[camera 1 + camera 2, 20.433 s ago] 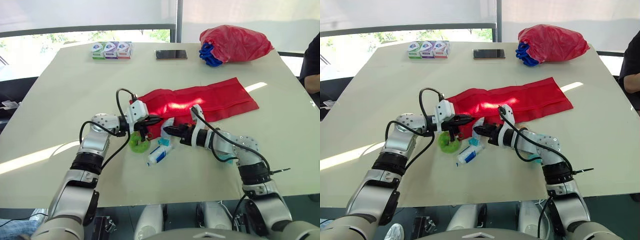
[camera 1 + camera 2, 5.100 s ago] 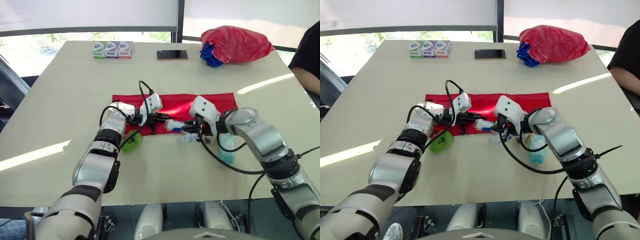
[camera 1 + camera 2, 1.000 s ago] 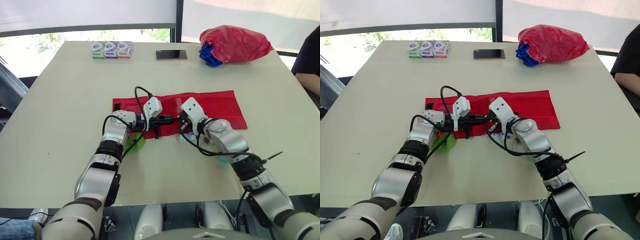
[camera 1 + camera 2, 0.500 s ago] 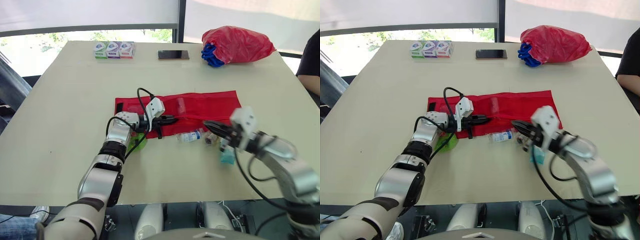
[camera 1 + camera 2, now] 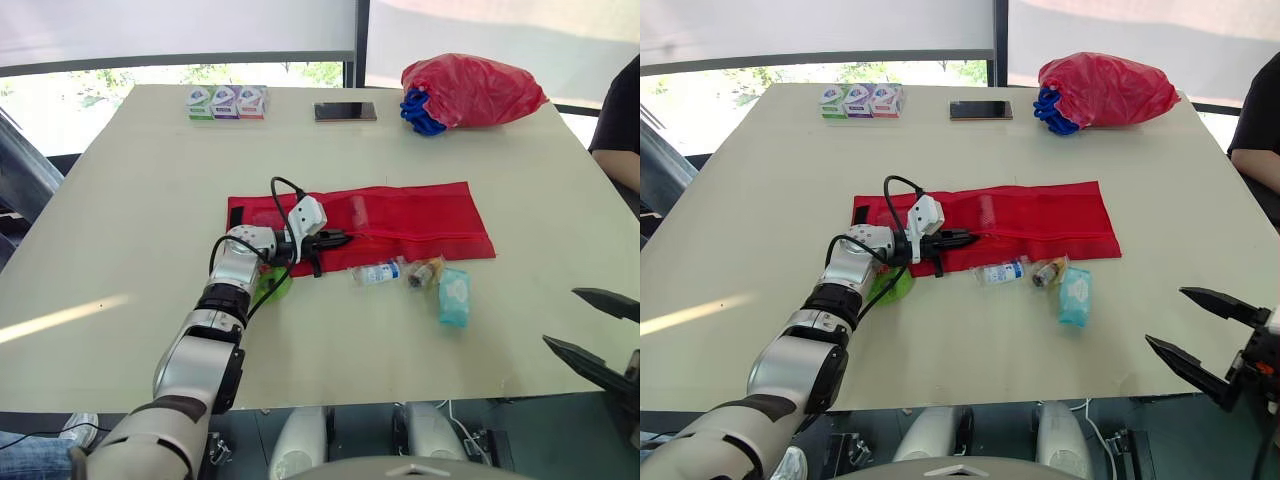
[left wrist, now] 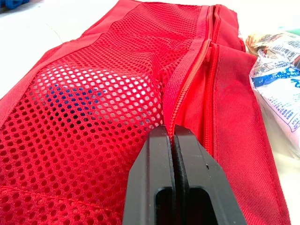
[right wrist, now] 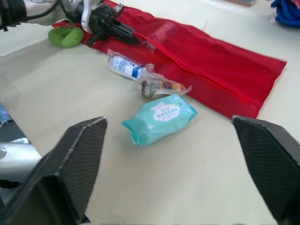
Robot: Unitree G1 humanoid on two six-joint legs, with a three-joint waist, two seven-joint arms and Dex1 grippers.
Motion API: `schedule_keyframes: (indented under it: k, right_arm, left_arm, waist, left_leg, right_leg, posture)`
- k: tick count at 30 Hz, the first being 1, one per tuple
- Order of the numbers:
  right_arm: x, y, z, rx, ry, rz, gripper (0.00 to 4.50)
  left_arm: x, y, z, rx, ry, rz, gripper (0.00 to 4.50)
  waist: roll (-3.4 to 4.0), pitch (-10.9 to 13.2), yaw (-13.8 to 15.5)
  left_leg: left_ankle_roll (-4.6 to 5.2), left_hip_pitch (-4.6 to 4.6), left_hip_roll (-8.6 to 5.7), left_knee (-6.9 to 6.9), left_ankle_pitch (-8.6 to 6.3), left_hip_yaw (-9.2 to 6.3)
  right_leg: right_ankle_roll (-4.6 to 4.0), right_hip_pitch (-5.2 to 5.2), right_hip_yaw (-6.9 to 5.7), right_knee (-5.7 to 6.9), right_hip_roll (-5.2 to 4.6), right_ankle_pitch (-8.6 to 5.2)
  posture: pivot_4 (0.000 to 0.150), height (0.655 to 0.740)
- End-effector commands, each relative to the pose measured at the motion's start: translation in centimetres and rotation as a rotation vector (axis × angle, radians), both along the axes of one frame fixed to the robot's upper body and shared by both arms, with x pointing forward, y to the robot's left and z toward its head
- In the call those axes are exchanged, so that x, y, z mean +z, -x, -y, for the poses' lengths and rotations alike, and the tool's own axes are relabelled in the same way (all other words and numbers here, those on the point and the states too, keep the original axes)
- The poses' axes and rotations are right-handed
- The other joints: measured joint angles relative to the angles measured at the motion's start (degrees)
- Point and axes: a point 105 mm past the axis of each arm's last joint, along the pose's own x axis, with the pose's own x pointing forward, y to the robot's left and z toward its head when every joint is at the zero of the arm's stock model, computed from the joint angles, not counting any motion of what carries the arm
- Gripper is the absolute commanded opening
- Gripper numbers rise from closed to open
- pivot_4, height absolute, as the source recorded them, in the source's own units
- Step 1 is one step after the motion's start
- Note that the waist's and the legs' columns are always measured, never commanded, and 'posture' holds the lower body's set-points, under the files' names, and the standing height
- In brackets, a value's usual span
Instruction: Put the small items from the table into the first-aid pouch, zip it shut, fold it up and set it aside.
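The red mesh first-aid pouch [image 5: 420, 215] lies flat and unfolded across the table's middle, its zipper partly undone. My left gripper [image 5: 335, 238] is shut on the pouch's zipper edge [image 6: 174, 101] near its middle. A pale item with blue on it [image 6: 89, 91] shows through the mesh. In front of the pouch lie a wrapped small bottle [image 5: 378, 272], a small brown item [image 5: 424, 272] and a teal tissue pack [image 5: 453, 297]. A green roll [image 5: 268, 288] lies under my left forearm. My right gripper [image 5: 1164, 315] hangs open at the near right table edge, holding nothing.
At the far edge sit three small boxes [image 5: 225, 101], a phone [image 5: 345, 111] and a red bag with blue contents [image 5: 470, 88]. A person's arm [image 5: 620, 120] shows at the right edge.
My right gripper has opened and drawn back from the pouch's opening to the near right table edge. The left gripper has kept its hold in place.
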Motion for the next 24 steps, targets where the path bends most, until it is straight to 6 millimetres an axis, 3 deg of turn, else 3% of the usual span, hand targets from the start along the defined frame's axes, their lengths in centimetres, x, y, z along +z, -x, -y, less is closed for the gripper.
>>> schedule_keyframes:
  k: [1, 7, 12, 18, 24]
  right_arm:
    - [1.4, 0.8, -0.1, 0.029, 0.051, 0.055, 4.45]
    - [1.2, 0.8, -0.1, 0.044, 0.070, 0.028, 4.45]
    - [-0.3, -1.0, -1.1, 0.087, 0.112, -0.059, 4.45]
    - [-0.1, -6.1, -5.2, 0.189, 0.180, 0.000, 4.45]
    - [-0.6, -9.1, -9.4, 0.320, 0.265, 0.012, 4.45]
  left_arm:
    - [0.4, -0.1, 0.0, -0.018, -0.018, 0.019, 0.00]
    - [0.4, -0.1, 0.5, -0.036, -0.020, 0.018, 0.00]
    - [0.4, 0.0, 0.6, -0.043, -0.026, 0.018, 0.00]
    - [0.6, 0.1, 0.6, -0.066, -0.047, 0.031, 0.00]
    - [0.7, 0.0, 0.5, -0.067, -0.057, 0.035, 0.00]
  waist:
    - [0.00, 0.00, 0.03]
    - [-0.01, 0.01, 0.11]
    - [-0.03, 0.00, 0.11]
    - [-0.10, -0.02, -0.32]
    - [-0.06, 0.00, 0.17]
  left_leg:
    - [0.00, 0.00, 0.00, 0.00, 0.00, 0.00]
    - [0.00, -0.01, 0.00, 0.00, 0.00, 0.00]
    - [0.00, -0.01, 0.00, 0.01, 0.00, 0.02]
    - [0.00, 0.01, 0.03, 0.07, 0.00, 0.07]
    - [-0.03, -0.23, -0.02, 0.14, 0.02, -0.06]
  right_leg:
    - [0.00, 0.00, 0.00, 0.00, 0.00, 0.00]
    - [0.00, 0.00, -0.01, -0.02, 0.00, 0.00]
    - [0.00, 0.00, 0.01, -0.02, -0.02, 0.00]
    - [0.00, 0.00, 0.03, 0.01, 0.01, 0.00]
    - [-0.01, -0.12, -0.08, -0.03, -0.02, 0.00]
  posture:
    - [0.150, 0.7400]
    - [0.150, 0.7400]
    - [0.150, 0.7400]
    - [0.150, 0.7400]
    - [0.150, 0.7400]
